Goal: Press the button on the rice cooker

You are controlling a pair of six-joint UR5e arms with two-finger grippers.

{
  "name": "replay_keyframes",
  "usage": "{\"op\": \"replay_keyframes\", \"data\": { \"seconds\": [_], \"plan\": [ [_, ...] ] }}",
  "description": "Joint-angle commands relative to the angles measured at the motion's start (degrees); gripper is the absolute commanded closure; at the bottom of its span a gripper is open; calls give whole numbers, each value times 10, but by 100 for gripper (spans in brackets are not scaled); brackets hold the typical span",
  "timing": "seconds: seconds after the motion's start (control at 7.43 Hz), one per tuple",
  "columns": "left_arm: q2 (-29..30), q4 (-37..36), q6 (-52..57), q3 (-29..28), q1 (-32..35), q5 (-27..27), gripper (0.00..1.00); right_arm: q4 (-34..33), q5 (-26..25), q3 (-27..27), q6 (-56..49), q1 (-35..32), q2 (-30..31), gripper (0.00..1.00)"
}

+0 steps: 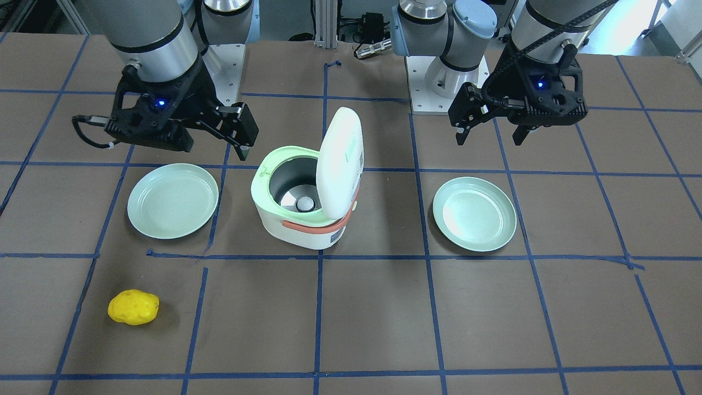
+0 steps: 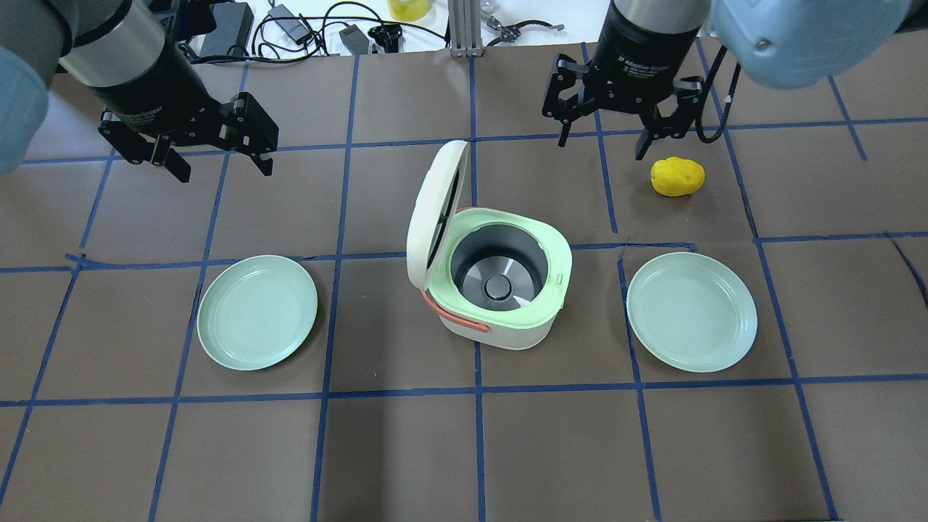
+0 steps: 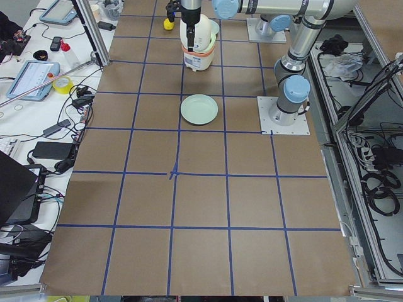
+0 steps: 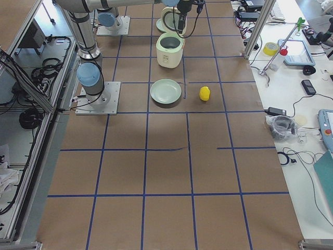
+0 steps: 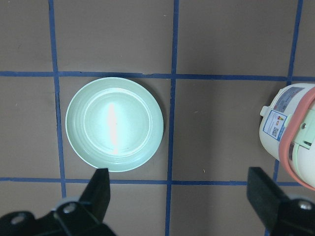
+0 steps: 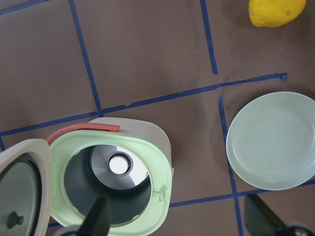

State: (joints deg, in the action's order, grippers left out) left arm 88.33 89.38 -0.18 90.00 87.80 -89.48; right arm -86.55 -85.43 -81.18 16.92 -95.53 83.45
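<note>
The rice cooker (image 2: 500,290) stands mid-table. It has a white body, a mint green rim, an orange handle and an empty metal pot. Its lid (image 2: 433,214) stands open and upright. It also shows in the front view (image 1: 304,192) and in the right wrist view (image 6: 110,182). A small tab sits on the green rim (image 6: 160,193); I cannot make out a button clearly. My left gripper (image 2: 223,168) is open and empty, raised above the table behind the left plate. My right gripper (image 2: 602,145) is open and empty, raised near the lemon.
Two mint green plates flank the cooker, one on the left (image 2: 257,312) and one on the right (image 2: 691,312). A yellow lemon (image 2: 678,176) lies beyond the right plate. Blue tape lines grid the brown table. Cables and tools lie past the far edge.
</note>
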Motion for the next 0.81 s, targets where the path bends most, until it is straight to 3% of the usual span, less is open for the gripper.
{"op": "replay_keyframes", "data": {
  "seconds": [0.0,0.67],
  "plan": [
    [0,0,0,0,0,0,0,29,-5,4,-78,66,13,0],
    [0,0,0,0,0,0,0,41,-35,0,-127,94,17,0]
  ]
}}
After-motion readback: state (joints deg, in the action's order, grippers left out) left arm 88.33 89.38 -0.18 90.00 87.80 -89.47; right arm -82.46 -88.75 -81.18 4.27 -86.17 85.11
